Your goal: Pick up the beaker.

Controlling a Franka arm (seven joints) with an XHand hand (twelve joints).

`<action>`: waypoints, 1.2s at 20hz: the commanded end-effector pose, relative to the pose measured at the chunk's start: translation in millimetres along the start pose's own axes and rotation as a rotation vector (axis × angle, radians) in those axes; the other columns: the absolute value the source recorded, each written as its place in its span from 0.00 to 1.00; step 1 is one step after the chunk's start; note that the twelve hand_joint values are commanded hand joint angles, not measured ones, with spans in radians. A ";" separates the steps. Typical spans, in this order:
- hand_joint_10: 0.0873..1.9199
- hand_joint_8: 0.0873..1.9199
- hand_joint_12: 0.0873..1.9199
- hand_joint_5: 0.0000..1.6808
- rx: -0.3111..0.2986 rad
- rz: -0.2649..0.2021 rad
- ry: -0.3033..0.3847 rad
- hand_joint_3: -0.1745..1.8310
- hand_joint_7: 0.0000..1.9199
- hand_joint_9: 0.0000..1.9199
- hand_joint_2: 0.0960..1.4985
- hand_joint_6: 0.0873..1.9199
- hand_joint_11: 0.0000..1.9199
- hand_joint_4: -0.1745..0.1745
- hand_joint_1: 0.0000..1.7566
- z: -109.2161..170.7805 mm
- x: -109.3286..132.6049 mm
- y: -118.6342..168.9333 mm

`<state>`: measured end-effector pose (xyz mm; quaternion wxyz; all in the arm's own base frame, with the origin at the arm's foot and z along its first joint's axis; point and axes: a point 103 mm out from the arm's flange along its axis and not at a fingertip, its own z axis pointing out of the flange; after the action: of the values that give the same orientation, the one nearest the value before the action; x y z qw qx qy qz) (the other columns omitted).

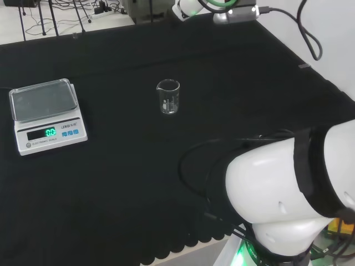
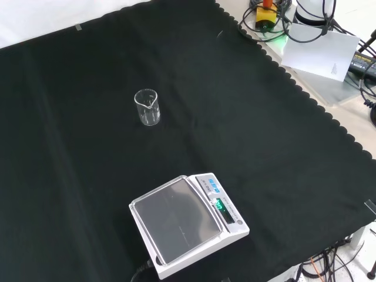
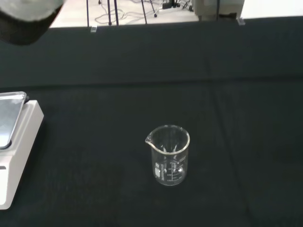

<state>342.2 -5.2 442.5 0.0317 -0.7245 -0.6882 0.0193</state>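
- Head view: the beaker (image 1: 168, 96) stands upright and alone at frame centre, well apart from the scale (image 1: 47, 114) at left, leaving approach room.
- Whether the hand (image 3: 26, 16) is open or closed, I cannot tell.

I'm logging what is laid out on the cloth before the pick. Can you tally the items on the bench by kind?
Clear glass beaker: 1, upright, apart from the scale
White electronic scale: 1, display lit, pan bare
Total: 2
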 end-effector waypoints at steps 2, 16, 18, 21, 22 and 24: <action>0.44 0.35 0.62 0.04 0.033 -0.048 0.034 0.25 0.03 0.05 0.42 0.00 0.00 0.51 0.40 51.8 -0.6 54.4; 0.44 0.34 0.60 0.05 0.125 -0.122 0.046 0.25 0.01 0.04 0.42 0.00 0.00 0.52 0.41 137.4 13.4 127.8; 0.44 0.34 0.60 0.06 0.137 -0.126 0.050 0.25 0.01 0.04 0.42 0.00 0.00 0.52 0.41 153.4 12.9 136.1; 0.44 0.34 0.60 0.06 0.155 -0.128 0.059 0.25 0.01 0.04 0.42 0.00 0.00 0.51 0.41 177.5 10.6 146.9; 0.44 0.34 0.60 0.06 0.157 -0.130 0.061 0.25 0.01 0.03 0.42 0.00 0.00 0.51 0.41 185.7 9.8 149.7; 0.44 0.34 0.59 0.06 0.150 -0.135 0.066 0.25 0.01 0.03 0.42 0.00 0.00 0.51 0.41 201.4 9.6 153.7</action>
<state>451.0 2.3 272.6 0.1193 -0.6806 -0.7201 0.0633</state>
